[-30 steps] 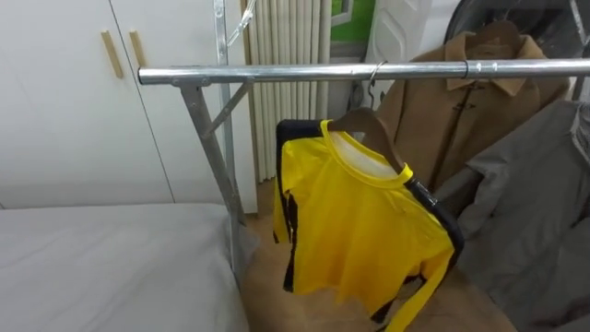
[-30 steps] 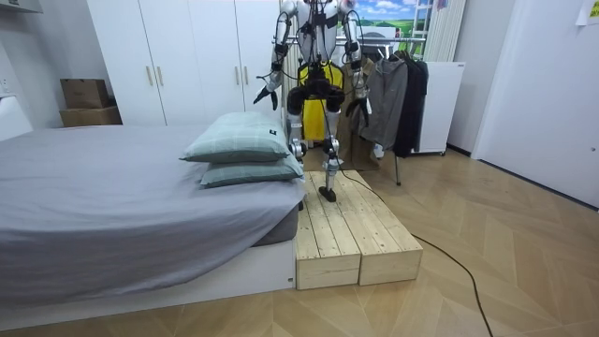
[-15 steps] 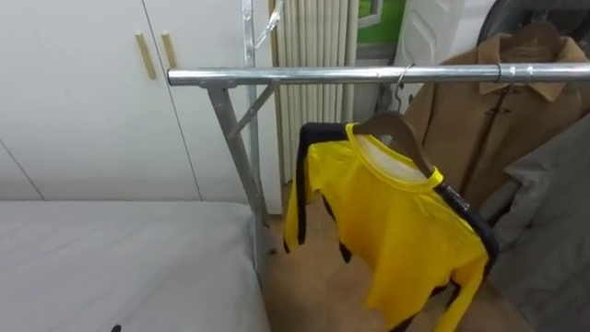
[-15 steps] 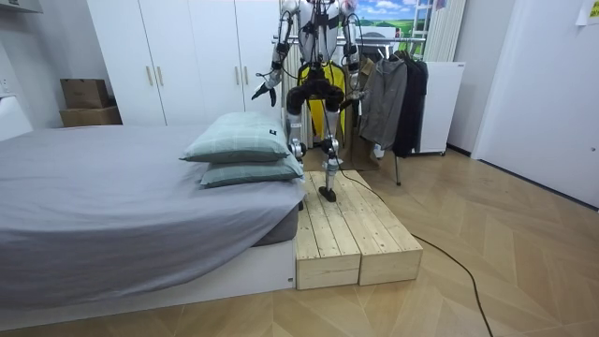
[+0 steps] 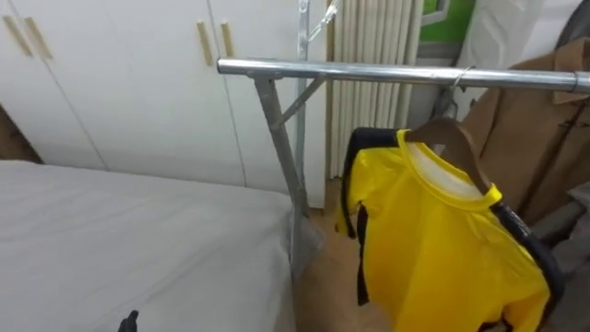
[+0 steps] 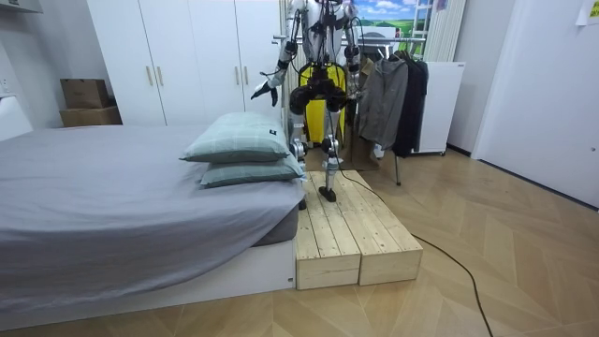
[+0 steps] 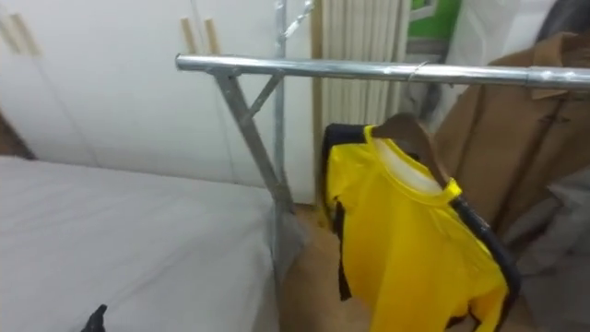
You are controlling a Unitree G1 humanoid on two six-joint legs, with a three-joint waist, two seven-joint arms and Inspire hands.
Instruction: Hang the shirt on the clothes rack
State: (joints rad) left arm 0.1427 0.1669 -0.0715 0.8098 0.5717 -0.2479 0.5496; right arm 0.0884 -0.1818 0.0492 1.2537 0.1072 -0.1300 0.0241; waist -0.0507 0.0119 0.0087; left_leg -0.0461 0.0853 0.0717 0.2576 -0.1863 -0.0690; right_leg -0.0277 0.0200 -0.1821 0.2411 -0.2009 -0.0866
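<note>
A yellow shirt with black trim (image 5: 433, 240) hangs on a wooden hanger (image 5: 449, 136) hooked over the metal rail (image 5: 369, 72) of the clothes rack. No hand touches it. In the room view I stand on the wooden platform (image 6: 351, 234) in front of the rack, and the shirt (image 6: 318, 112) shows past my legs. My left hand (image 6: 263, 90) is raised out over the bed side with loose, straight fingers and holds nothing. My right hand (image 6: 350, 92) hangs by the rack, too small to read. A dark fingertip (image 5: 129, 321) pokes in at the bottom edge.
A brown coat (image 5: 539, 120) hangs behind the rail to the right, with grey and dark garments (image 6: 386, 94) beyond. The grey bed (image 5: 138, 240) lies to my left, with two pillows (image 6: 239, 150). White wardrobe doors (image 5: 120, 83) stand behind the rack's slanted leg (image 5: 281, 157).
The whole eye view has swung left, so more bed and wardrobe show and the shirt sits farther right. The left hand has risen slightly. The shirt stays on the rail.
</note>
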